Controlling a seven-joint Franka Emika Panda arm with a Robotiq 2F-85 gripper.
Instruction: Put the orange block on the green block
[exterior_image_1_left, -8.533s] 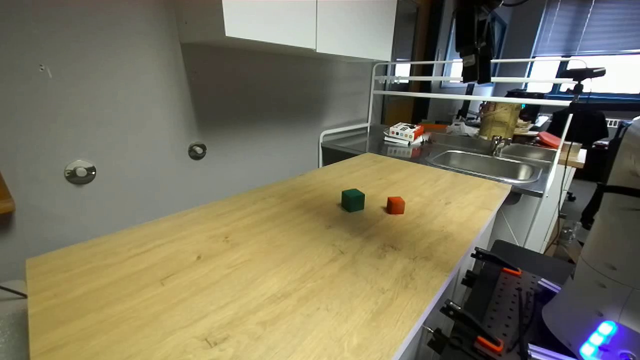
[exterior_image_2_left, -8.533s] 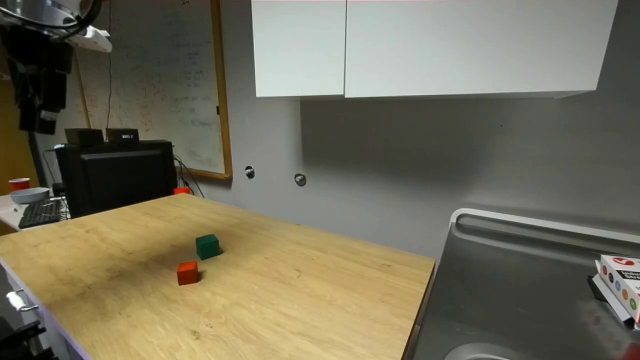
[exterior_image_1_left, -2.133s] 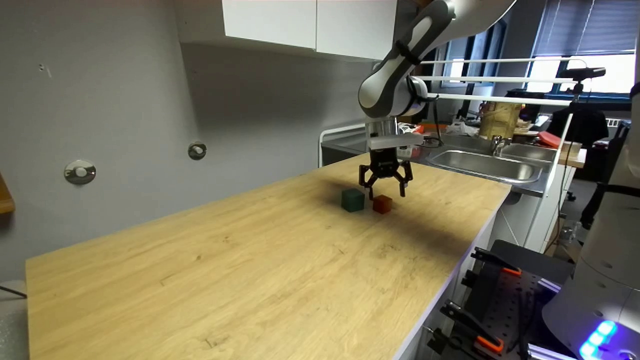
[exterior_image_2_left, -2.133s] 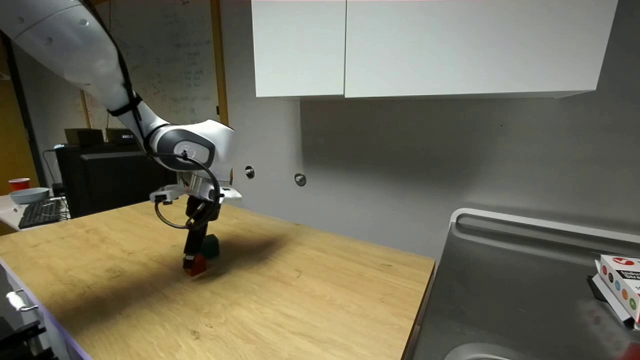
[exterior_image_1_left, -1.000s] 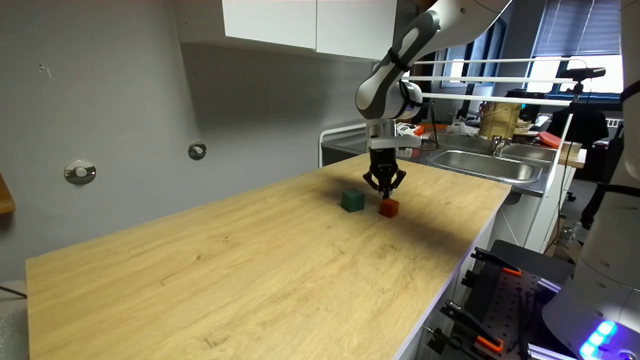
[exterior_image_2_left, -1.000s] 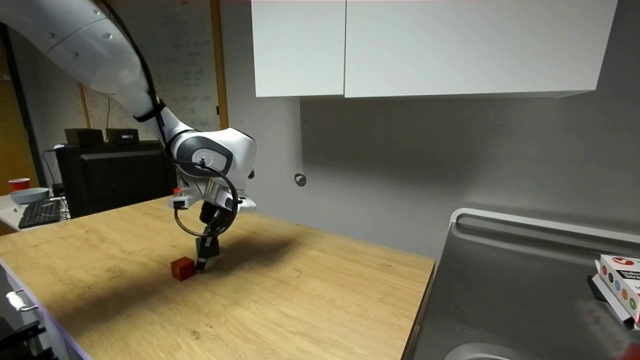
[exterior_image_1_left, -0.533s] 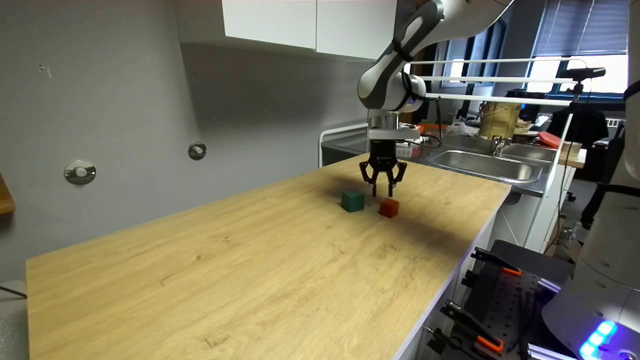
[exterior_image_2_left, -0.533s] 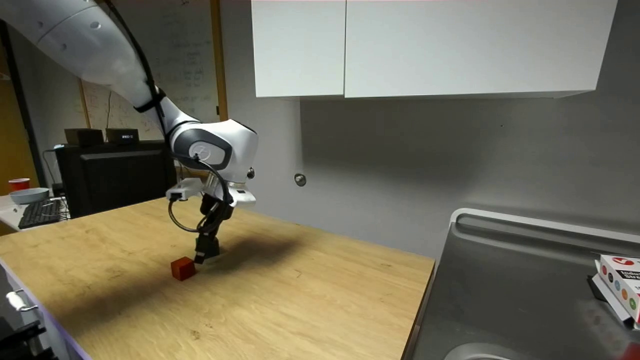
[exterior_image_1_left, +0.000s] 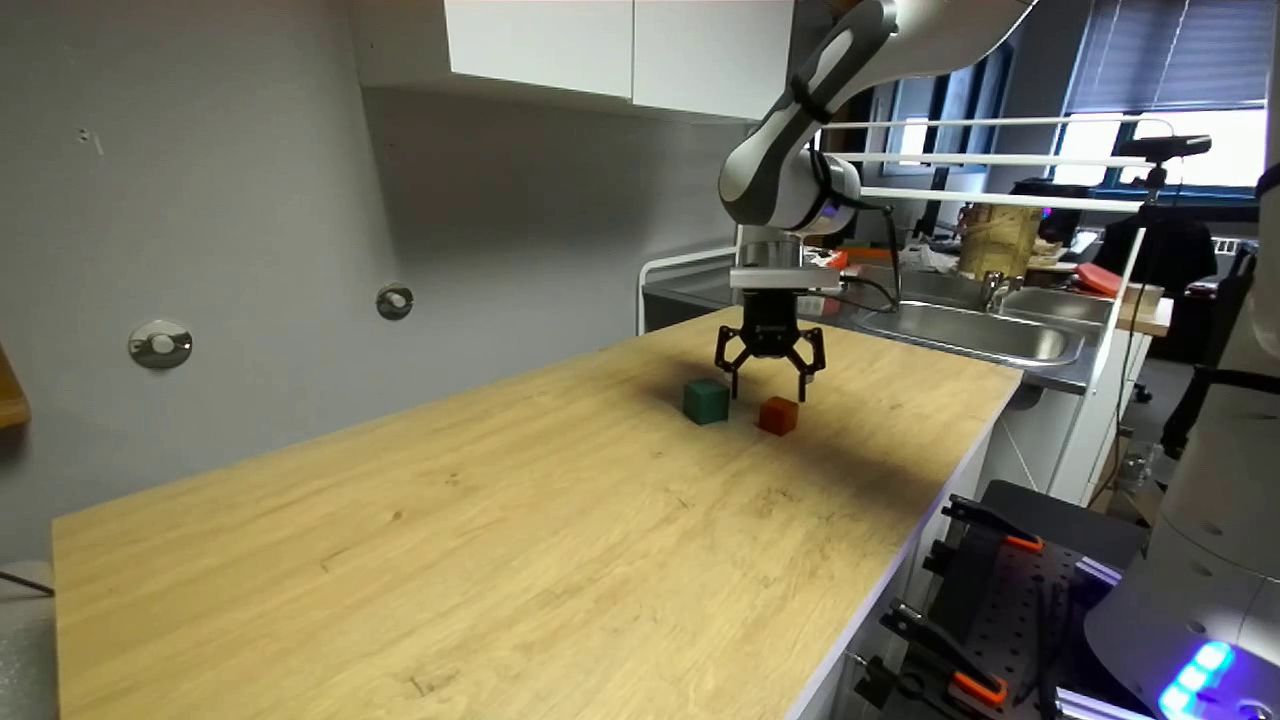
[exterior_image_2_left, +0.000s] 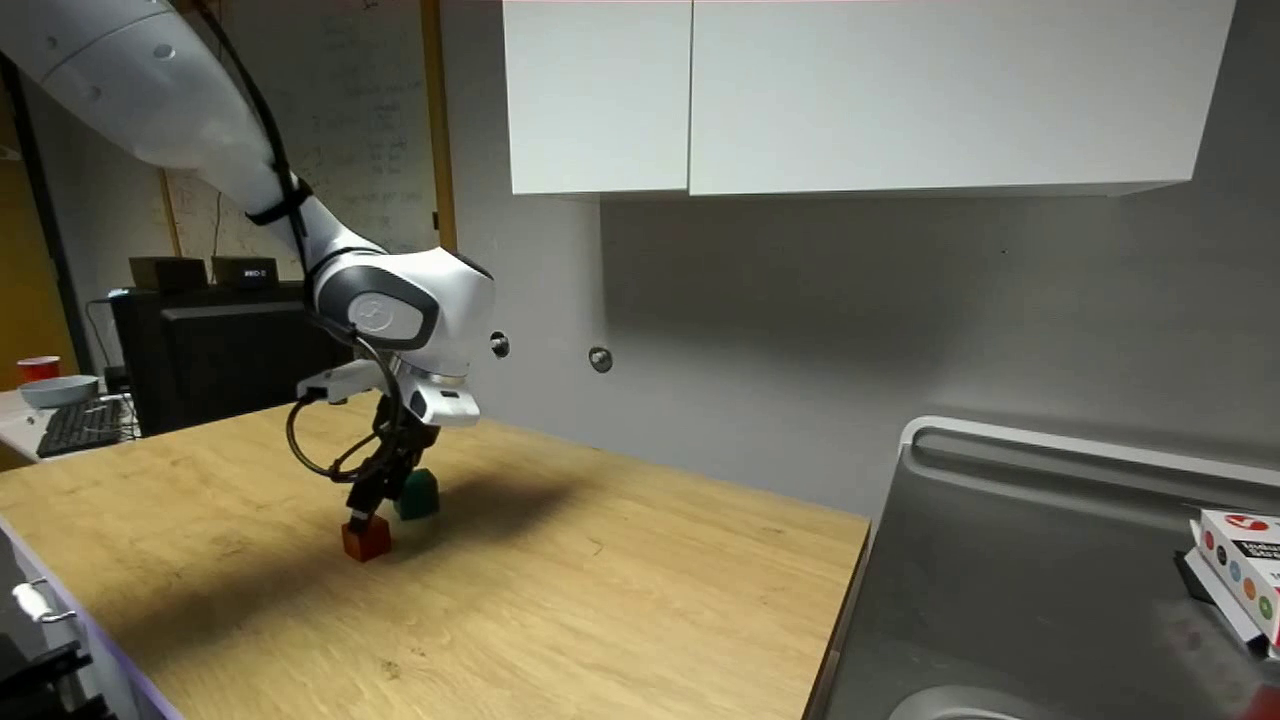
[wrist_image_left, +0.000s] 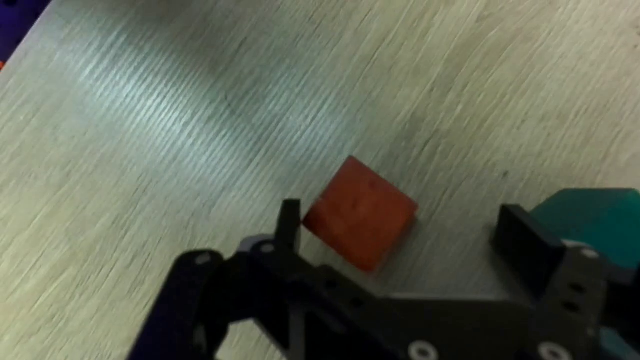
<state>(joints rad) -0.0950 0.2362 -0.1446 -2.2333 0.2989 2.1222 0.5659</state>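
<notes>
The orange block (exterior_image_1_left: 778, 416) sits on the wooden table, a small gap from the green block (exterior_image_1_left: 706, 401). Both also show in an exterior view, the orange block (exterior_image_2_left: 367, 540) beside the partly covered green block (exterior_image_2_left: 417, 495). My gripper (exterior_image_1_left: 768, 392) is open and empty, low over the table at the orange block. In the wrist view the orange block (wrist_image_left: 360, 215) lies turned cornerwise between the open fingers (wrist_image_left: 402, 215), close to the left finger. The right finger partly covers the green block (wrist_image_left: 595, 220). Whether either finger touches a block I cannot tell.
The wooden table (exterior_image_1_left: 450, 540) ends at a grey wall behind. A metal sink counter (exterior_image_1_left: 960, 330) adjoins its far end, with a white box (exterior_image_2_left: 1240, 560) on it. White cabinets (exterior_image_1_left: 540, 45) hang above. Black clamps (exterior_image_1_left: 940, 640) sit by the robot base.
Over the last second my gripper opened from shut and moved over the orange block. The orange block was shifted and turned earlier; it has stayed put this last second. The green block has not moved.
</notes>
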